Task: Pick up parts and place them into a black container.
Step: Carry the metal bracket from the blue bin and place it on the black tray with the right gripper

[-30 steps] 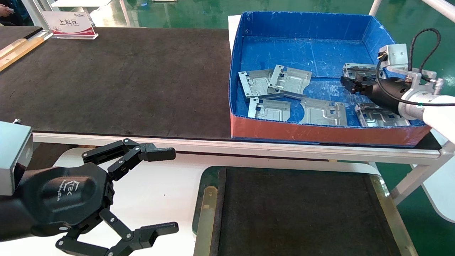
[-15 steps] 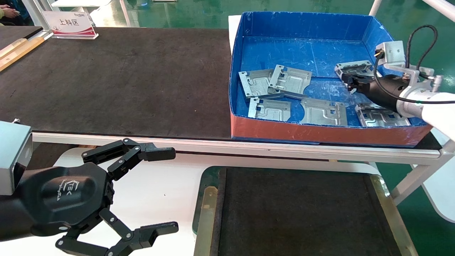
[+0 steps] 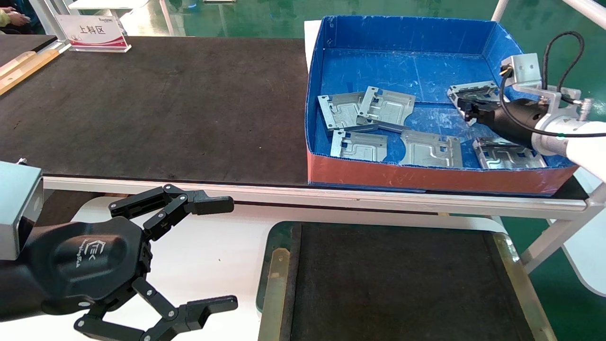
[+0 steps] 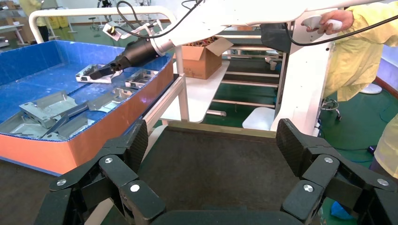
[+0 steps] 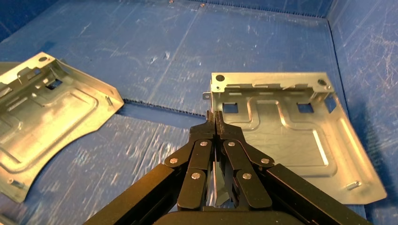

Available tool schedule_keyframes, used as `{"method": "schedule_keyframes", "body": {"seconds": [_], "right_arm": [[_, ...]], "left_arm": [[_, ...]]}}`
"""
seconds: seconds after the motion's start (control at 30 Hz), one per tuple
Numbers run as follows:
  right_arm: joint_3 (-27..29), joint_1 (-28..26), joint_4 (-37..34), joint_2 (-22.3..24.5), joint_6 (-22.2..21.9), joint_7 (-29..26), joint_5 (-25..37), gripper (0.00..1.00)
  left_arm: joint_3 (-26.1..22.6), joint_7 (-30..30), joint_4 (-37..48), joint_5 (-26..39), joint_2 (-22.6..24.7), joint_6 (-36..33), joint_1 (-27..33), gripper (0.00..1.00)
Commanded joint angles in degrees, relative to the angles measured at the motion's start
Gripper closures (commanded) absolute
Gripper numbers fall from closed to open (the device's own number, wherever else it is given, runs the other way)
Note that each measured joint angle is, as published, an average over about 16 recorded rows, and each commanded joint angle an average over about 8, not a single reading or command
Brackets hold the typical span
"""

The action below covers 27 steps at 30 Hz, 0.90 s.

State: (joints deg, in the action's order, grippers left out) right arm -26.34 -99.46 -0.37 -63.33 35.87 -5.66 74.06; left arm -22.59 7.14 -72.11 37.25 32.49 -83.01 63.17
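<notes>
One part (image 5: 286, 129) touching closed right pincer (image 5: 215, 117), blue box (image 5: 141, 37).

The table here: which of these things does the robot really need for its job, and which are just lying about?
Needed:
metal parts
black container
right gripper, shut on a part's edge
blue box that holds the parts

Lying about:
sign
cardboard box
left gripper, parked open

Bright, even overhead lighting; specular glare on the plate (image 5: 286, 136) beyond the right gripper (image 5: 215, 117); soft shadows, focus sharp
</notes>
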Motion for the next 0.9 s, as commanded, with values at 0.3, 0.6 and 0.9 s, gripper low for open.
{"method": "schedule_keyframes", "body": {"seconds": [0.3, 0.6, 0.9], "right_arm": [[-0.1, 0.6, 0.2, 0.7, 1.0, 0.1, 0.2, 1.00], [0.0, 0.3, 1.1, 1.4, 2.4, 0.8, 0.0, 1.00], [1.2, -1.8, 4.0, 3.7, 8.9, 3.8, -1.7, 1.00]], "left_arm": [[0.0, 0.0, 0.0, 0.0, 0.0, 0.0, 0.0, 0.00], [0.0, 0.0, 0.0, 0.0, 0.0, 0.0, 0.0, 0.00], [0.0, 0.0, 0.0, 0.0, 0.0, 0.0, 0.0, 0.00]]}}
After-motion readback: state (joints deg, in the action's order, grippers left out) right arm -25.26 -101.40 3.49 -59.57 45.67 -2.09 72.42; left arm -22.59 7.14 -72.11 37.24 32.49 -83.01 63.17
